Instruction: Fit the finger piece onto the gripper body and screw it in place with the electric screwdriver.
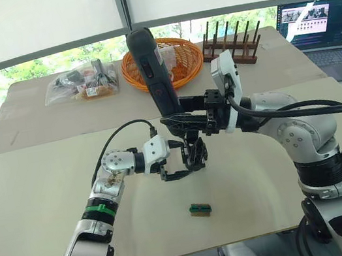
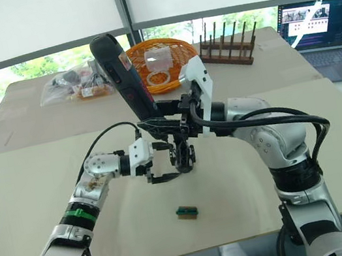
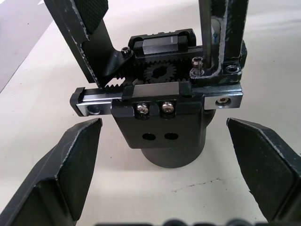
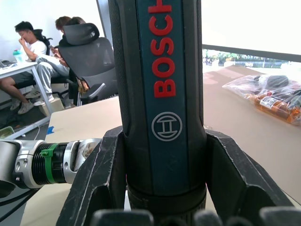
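Observation:
The gripper body (image 3: pixel 164 127) stands on the table on its round base, with its rack and gear facing me and a ribbed black finger (image 3: pixel 84 28) rising on one side. On the other side the finger piece (image 3: pixel 233 33) stands upright on the slide. My right gripper (image 1: pixel 182 121) is shut on the electric screwdriver (image 1: pixel 149 65), which leans over the body. Its thin bit (image 3: pixel 205 28) comes down onto a screw (image 3: pixel 197 71) at the finger piece's foot. My left gripper (image 1: pixel 179 167) is open, with a finger (image 3: pixel 70 165) on either side of the base and a gap to each.
A small green-and-brown block (image 1: pixel 200 209) lies near the table's front. At the back are an orange basket (image 1: pixel 179 60), a wooden rack (image 1: pixel 234 44), a plastic bag of parts (image 1: pixel 82 82) and a laptop (image 1: pixel 315 23). People (image 4: pixel 33 61) sit at a desk beyond.

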`<state>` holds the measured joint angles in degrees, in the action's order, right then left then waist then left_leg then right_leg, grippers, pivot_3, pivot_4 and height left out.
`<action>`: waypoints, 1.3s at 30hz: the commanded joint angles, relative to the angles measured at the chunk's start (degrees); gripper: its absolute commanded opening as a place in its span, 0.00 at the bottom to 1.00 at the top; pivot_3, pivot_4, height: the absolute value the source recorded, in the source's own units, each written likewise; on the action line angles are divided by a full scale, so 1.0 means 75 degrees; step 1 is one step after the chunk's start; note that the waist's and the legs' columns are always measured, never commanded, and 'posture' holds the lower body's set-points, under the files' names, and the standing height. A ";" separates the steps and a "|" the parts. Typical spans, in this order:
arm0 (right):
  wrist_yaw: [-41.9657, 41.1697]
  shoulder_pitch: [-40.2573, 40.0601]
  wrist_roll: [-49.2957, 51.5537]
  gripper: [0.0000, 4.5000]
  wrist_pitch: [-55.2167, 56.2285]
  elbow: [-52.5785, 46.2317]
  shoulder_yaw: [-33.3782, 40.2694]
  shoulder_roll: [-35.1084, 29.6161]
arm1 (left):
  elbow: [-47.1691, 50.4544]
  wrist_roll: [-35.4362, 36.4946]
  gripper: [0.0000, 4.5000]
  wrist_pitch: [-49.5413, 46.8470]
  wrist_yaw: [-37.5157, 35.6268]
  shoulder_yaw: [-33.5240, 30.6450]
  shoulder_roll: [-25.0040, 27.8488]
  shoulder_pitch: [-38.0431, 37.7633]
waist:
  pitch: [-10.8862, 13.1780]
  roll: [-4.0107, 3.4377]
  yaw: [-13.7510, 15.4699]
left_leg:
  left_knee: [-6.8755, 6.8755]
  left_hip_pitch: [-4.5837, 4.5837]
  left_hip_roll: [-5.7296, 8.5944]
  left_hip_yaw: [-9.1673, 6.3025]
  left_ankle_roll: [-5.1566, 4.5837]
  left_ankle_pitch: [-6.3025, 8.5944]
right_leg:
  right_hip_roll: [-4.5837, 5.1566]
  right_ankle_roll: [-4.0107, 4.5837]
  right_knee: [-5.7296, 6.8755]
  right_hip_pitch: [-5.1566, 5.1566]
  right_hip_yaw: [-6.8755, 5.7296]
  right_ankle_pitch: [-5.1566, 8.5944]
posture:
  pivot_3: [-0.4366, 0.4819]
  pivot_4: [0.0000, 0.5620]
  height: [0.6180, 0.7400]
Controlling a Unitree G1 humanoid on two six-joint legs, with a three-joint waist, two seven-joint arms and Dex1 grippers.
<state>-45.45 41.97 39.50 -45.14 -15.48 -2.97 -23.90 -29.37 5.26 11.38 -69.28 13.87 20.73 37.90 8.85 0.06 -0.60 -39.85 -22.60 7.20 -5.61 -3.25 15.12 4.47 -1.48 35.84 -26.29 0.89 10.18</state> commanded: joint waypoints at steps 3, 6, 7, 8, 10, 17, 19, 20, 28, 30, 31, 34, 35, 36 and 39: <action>-0.0030 0.0294 0.0110 0.44 0.0326 -0.0253 0.0263 0.0040 | 0.0104 -0.0002 1.00 0.0140 0.0044 -0.0019 -0.0023 0.0076 | 0.0000 0.0000 0.0001 | 0.0000 0.0000 0.0000 0.0000 0.0000 0.0000 | 0.0000 0.0000 0.0000 0.0000 -0.0001 0.0000 | 0.48 0.27 1.00; 0.0020 0.0371 0.0216 0.44 0.0163 -0.0266 0.0324 0.0021 | 0.0099 -0.0006 1.00 0.0142 0.0054 -0.0021 -0.0035 0.0079 | 0.0000 0.0000 0.0001 | 0.0000 0.0000 0.0000 0.0000 0.0000 0.0000 | 0.0000 0.0000 0.0000 0.0000 0.0000 0.0000 | 0.48 0.27 1.00; 0.0040 0.0386 0.0246 0.44 0.0130 -0.0274 0.0344 0.0024 | 0.0099 -0.0011 1.00 0.0143 0.0056 -0.0026 -0.0041 0.0079 | 0.0000 0.0000 0.0000 | 0.0000 0.0000 0.0000 0.0000 0.0000 0.0000 | 0.0000 0.0000 0.0000 0.0000 0.0000 0.0000 | 0.48 0.27 1.00; 0.0052 0.0397 0.0264 0.44 0.0114 -0.0277 0.0356 0.0025 | 0.0094 -0.0016 1.00 0.0143 0.0059 -0.0029 -0.0049 0.0080 | 0.0000 0.0000 0.0000 | 0.0000 0.0000 0.0000 0.0000 0.0000 0.0000 | 0.0000 0.0000 0.0000 0.0000 0.0000 0.0000 | 0.48 0.27 1.00; 0.0084 0.0410 0.0273 0.44 0.0125 -0.0261 0.0373 0.0037 | 0.0085 -0.0024 1.00 0.0140 0.0064 -0.0034 -0.0067 0.0087 | 0.0000 0.0000 0.0000 | 0.0000 0.0000 0.0000 0.0000 0.0000 0.0000 | 0.0000 0.0000 0.0000 0.0000 0.0000 0.0000 | 0.48 0.27 1.00; 0.0315 0.0486 0.0360 0.44 0.0045 -0.0216 0.0514 0.0103 | 0.0058 -0.0038 1.00 0.0149 0.0066 -0.0037 -0.0102 0.0101 | 0.0000 0.0000 0.0001 | 0.0000 0.0000 0.0000 0.0000 0.0000 0.0000 | 0.0000 0.0000 0.0001 0.0000 0.0000 0.0000 | 0.48 0.27 1.00; 0.0303 0.0492 0.0356 0.44 0.0025 -0.0211 0.0522 0.0063 | 0.0044 -0.0044 1.00 0.0157 0.0072 -0.0037 -0.0111 0.0109 | 0.0000 0.0000 -0.0002 | 0.0000 0.0000 0.0000 0.0000 0.0000 0.0000 | 0.0000 0.0000 0.0001 0.0000 0.0000 0.0000 | 0.48 0.27 1.00; 0.0302 0.0481 0.0368 0.44 0.0002 -0.0211 0.0529 0.0042 | 0.0039 -0.0045 1.00 0.0160 0.0075 -0.0036 -0.0115 0.0112 | 0.0000 0.0000 -0.0004 | 0.0000 0.0000 0.0000 0.0000 0.0000 0.0000 | 0.0000 0.0000 0.0001 0.0000 0.0000 0.0000 | 0.48 0.27 1.00; 0.0342 0.0337 0.0420 0.44 -0.0033 -0.0260 0.0503 -0.0014 | 0.0005 -0.0046 1.00 0.0167 0.0063 -0.0047 -0.0110 0.0155 | 0.0000 0.0000 -0.0005 | 0.0000 0.0000 0.0000 0.0000 0.0000 0.0000 | 0.0000 0.0000 0.0001 0.0000 0.0000 0.0000 | 0.48 0.27 1.00; 0.0356 0.0316 0.0420 0.44 -0.0010 -0.0274 0.0487 0.0006 | -0.0013 -0.0043 1.00 0.0166 0.0059 -0.0057 -0.0101 0.0173 | 0.0000 0.0000 -0.0005 | 0.0000 0.0000 0.0000 0.0000 0.0000 0.0000 | 0.0000 0.0000 0.0000 0.0000 0.0000 0.0000 | 0.48 0.27 1.00; 0.0360 0.0310 0.0419 0.44 0.0005 -0.0277 0.0480 0.0010 | -0.0019 -0.0042 1.00 0.0165 0.0059 -0.0061 -0.0099 0.0178 | 0.0000 0.0000 -0.0004 | 0.0000 0.0000 0.0000 0.0000 0.0000 0.0000 | 0.0000 0.0000 0.0000 0.0000 0.0000 0.0000 | 0.48 0.27 1.00; 0.0385 0.0365 0.0387 0.44 0.0128 -0.0237 0.0491 0.0047 | -0.0026 -0.0041 1.00 0.0169 0.0060 -0.0061 -0.0099 0.0184 | 0.0000 0.0000 -0.0004 | 0.0000 0.0000 0.0000 0.0000 0.0000 0.0000 | 0.0000 0.0000 0.0001 0.0000 0.0000 0.0000 | 0.48 0.27 1.00; 0.0401 0.0397 0.0396 0.44 0.0137 -0.0232 0.0507 0.0057 | -0.0008 -0.0038 1.00 0.0162 0.0059 -0.0060 -0.0098 0.0177 | 0.0000 0.0000 -0.0004 | 0.0000 0.0000 0.0000 0.0000 0.0000 0.0000 | 0.0001 0.0000 0.0001 0.0000 0.0000 0.0000 | 0.48 0.27 1.00; 0.0412 0.0421 0.0408 0.44 0.0131 -0.0230 0.0518 0.0062 | 0.0006 -0.0035 1.00 0.0157 0.0056 -0.0059 -0.0098 0.0172 | 0.0000 0.0000 -0.0004 | 0.0000 0.0000 0.0000 0.0000 0.0000 0.0000 | 0.0001 0.0000 0.0001 0.0000 0.0000 0.0000 | 0.48 0.27 1.00; 0.0415 0.0433 0.0418 0.44 0.0125 -0.0240 0.0513 0.0064 | 0.0036 -0.0028 1.00 0.0148 0.0055 -0.0056 -0.0102 0.0158 | 0.0000 0.0000 -0.0004 | 0.0000 0.0000 0.0000 0.0000 0.0000 0.0000 | 0.0001 0.0000 0.0001 0.0000 0.0000 0.0000 | 0.48 0.27 1.00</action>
<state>-42.34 43.47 41.28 -45.83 -15.27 -1.31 -23.77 -30.14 4.67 11.47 -68.96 13.87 19.96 37.91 8.85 0.06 -0.64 -39.85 -22.60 7.20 -5.61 -3.25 15.12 4.48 -1.48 35.85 -26.29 0.89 10.18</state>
